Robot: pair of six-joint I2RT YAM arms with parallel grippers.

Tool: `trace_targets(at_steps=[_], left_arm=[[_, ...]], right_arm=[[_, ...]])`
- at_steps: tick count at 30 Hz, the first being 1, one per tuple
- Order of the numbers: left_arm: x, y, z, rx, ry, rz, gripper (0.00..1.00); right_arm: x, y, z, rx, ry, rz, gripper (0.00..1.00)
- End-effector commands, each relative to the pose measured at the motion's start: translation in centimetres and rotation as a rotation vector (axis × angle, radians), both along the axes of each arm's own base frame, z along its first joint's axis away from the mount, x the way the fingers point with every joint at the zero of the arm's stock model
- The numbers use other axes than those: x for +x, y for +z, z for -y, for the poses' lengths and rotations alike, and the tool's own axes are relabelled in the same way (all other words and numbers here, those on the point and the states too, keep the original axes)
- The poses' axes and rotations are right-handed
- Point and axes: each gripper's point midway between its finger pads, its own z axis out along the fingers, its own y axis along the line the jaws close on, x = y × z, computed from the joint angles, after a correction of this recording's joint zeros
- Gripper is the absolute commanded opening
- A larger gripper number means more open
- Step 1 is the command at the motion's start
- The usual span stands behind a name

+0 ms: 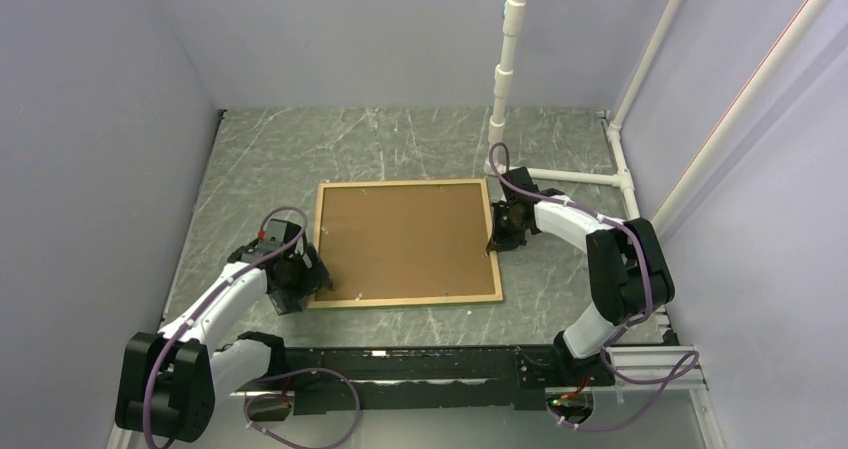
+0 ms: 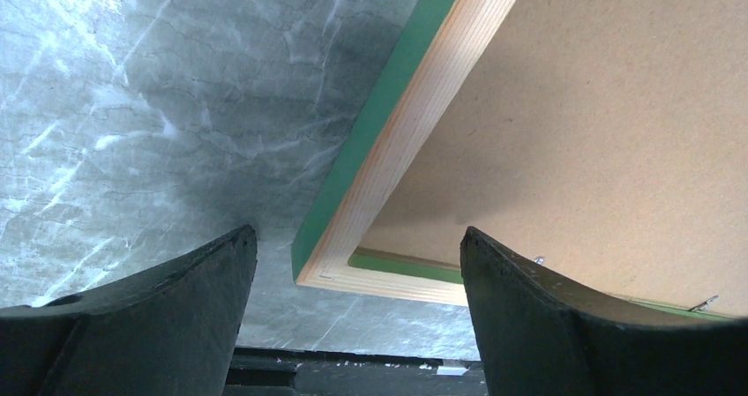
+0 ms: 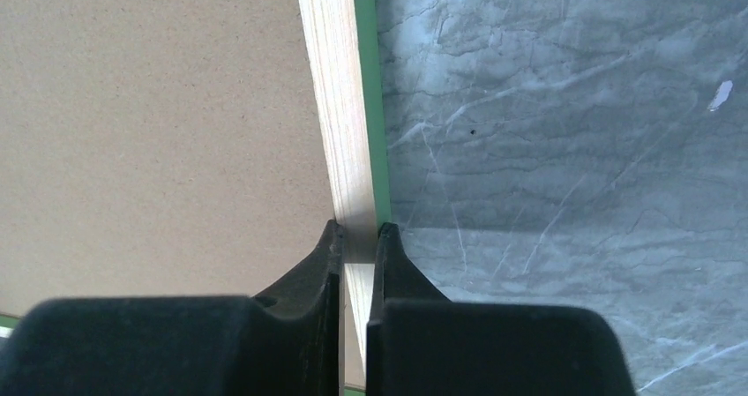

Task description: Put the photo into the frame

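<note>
The frame lies flat in the middle of the table, light wood face up with green edges, and a brown backing board fills it. The photo is out of view. My left gripper is open at the frame's near-left corner; in the left wrist view its fingers straddle that corner without touching it. My right gripper is shut on the frame's right rail; in the right wrist view the wood rail runs between the closed fingertips of the gripper, with the board to its left.
The tabletop is grey marble pattern, walled on the left, back and right. White pipes stand at the back right, close behind the right arm. A black rail runs along the near edge. Small metal tabs sit on the board's near edge.
</note>
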Motion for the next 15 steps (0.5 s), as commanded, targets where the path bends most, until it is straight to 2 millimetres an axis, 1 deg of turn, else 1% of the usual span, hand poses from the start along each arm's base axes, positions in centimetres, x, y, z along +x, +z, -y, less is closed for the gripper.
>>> trace_targets(at_steps=[1, 3, 4, 7, 9, 10, 15], left_arm=[[1.5, 0.5, -0.1, 0.013, -0.009, 0.072, 0.89], [1.5, 0.6, 0.3, -0.005, -0.013, 0.08, 0.88], [1.6, 0.6, 0.7, -0.02, -0.018, 0.089, 0.86], [1.5, 0.8, 2.3, -0.068, -0.05, 0.102, 0.73], [1.0, 1.0, 3.5, -0.08, -0.082, 0.101, 0.63], [0.8, 1.1, 4.0, -0.081, -0.097, 0.098, 0.6], [-1.1, 1.7, 6.5, -0.083, -0.148, 0.07, 0.57]], right_arm=[[-2.5, -3.0, 1.1, -0.087, -0.022, -0.086, 0.0], [-2.7, -3.0, 1.2, -0.087, -0.021, -0.086, 0.0], [-2.7, -2.9, 1.2, -0.087, -0.019, -0.081, 0.0], [-2.7, -2.2, 1.4, -0.093, -0.021, -0.067, 0.0], [-2.7, -1.8, 1.7, -0.103, -0.027, -0.053, 0.0], [-2.7, -1.6, 1.8, -0.105, -0.032, -0.049, 0.0], [-3.0, -1.2, 1.8, -0.073, -0.045, -0.047, 0.0]])
